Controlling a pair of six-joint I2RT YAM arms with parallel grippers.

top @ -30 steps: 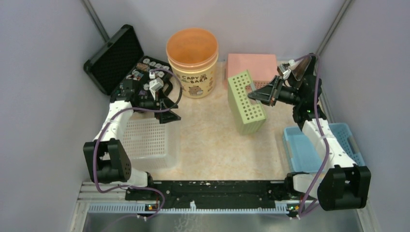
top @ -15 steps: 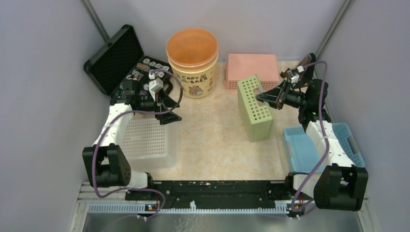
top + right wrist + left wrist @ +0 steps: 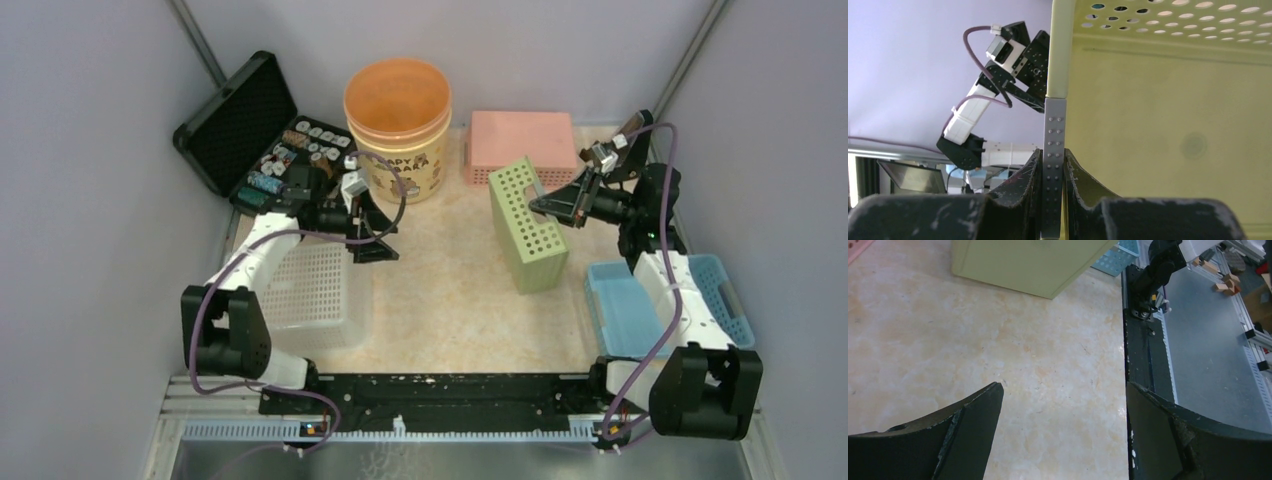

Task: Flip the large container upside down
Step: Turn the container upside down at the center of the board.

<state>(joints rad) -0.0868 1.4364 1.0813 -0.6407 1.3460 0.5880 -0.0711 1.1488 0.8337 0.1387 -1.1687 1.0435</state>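
Top view: the green bin is near the right of the table, tipped up on edge. A perforated wall faces up and its opening faces the right arm. The right pincer grips its upper rim. The left pincer hangs over bare table near the middle, well apart from the bin, fingers spread and holding nothing.

Left wrist view: the left pincer is wide open above the table. The bin shows its plain underside at the top of the frame. Its lower edge seems to rest on the table, though contact cannot be told for sure.

Right wrist view: the right pincer is pressed together on the bin's rim, one finger inside the wall and one outside. A grey dotted strip lies between the fingers. The bin's floor fills the right of the frame, so the camera looks straight into the opening.

Judgement: the turn looks about half done, with the bin on its side, neither upright nor inverted. What is left is to tip it further until the opening faces the table, set it down on its rim and let go.
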